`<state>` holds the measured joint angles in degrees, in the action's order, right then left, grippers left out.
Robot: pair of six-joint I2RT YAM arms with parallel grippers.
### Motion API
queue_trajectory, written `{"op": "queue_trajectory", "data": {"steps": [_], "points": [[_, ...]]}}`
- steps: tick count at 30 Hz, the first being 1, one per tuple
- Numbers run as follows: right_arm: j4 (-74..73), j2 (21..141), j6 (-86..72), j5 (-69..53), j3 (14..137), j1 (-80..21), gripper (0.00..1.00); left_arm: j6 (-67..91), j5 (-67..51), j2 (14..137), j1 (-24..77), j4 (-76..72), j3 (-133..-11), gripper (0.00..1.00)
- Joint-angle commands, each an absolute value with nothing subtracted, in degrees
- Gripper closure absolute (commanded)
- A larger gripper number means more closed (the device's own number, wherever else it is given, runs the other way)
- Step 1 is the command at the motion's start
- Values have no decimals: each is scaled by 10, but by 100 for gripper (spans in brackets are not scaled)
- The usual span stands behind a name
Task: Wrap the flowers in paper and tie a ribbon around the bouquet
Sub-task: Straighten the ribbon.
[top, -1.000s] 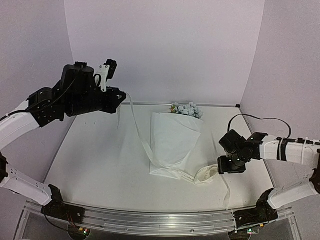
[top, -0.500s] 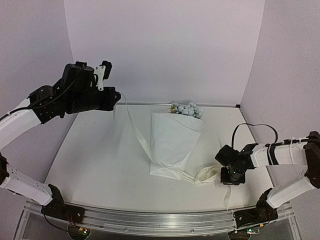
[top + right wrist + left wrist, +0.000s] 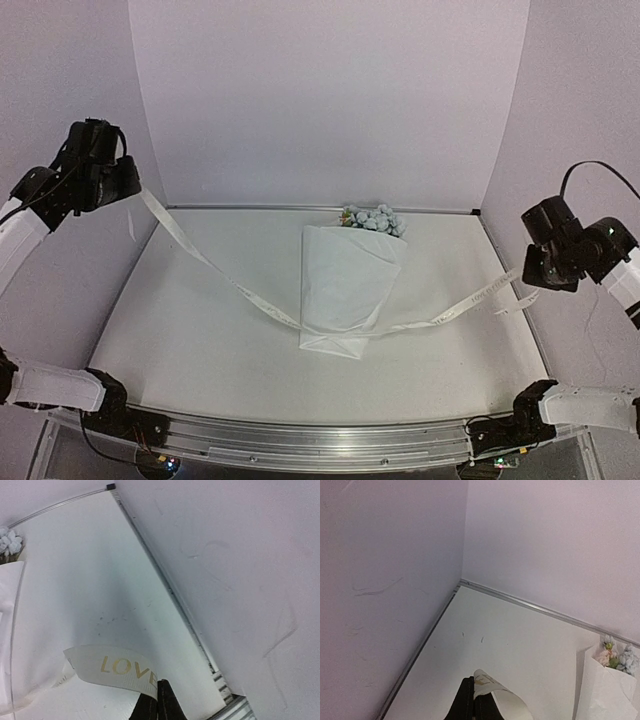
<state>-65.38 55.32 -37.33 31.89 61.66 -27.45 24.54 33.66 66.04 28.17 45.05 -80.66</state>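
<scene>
The bouquet (image 3: 343, 290) lies in the middle of the desk (image 3: 200, 340), its wide end toward the far wall and its narrow end toward the near edge. The paper (image 3: 335, 265) is folded into a white cone with creased flaps. The flowers (image 3: 372, 218), pale blue and white with a touch of pink, poke out of the far opening.

The ribbon (image 3: 215, 262) crosses the near, narrow end of the cone. From the overhead view I cannot tell whether it passes over or under the paper there. From that crossing it rises in two long spans, one up to the far left and one up to the right, both lifted off the desk and nearly straight. A short loose tail hangs beyond the right-hand grip.

The left pincer (image 3: 133, 183) is high above the desk's far left corner, close to the left wall. Its fingers are pressed together on the ribbon's left end, and its wrist view shows the strip curling out from between the black tips.

The right pincer (image 3: 525, 272) is raised over the right edge of the desk, likewise clamped on the ribbon. Its wrist view shows the strip emerging from the closed tips, with gold letters reading "LOVE".

Pale lilac walls (image 3: 330, 100) enclose the desk on three sides, and a metal rail (image 3: 320, 435) runs along the near edge.
</scene>
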Motion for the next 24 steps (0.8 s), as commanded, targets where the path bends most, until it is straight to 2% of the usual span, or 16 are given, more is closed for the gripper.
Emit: {"op": "queue_trajectory", "data": {"steps": [1,4,9,15,24], "points": [[-769,563,-292,390,683,-232,100,237,385,624,223,460,-813,100],[-783,566,-275,410,689,-199,100,244,398,611,173,457,-759,100],[-799,577,-277,401,685,-158,100,270,337,599,96,438,-657,100],[-801,608,-288,403,657,-138,100,342,305,595,87,419,-548,100],[-801,662,-322,414,601,-95,100,405,357,585,52,380,-429,100]]}}
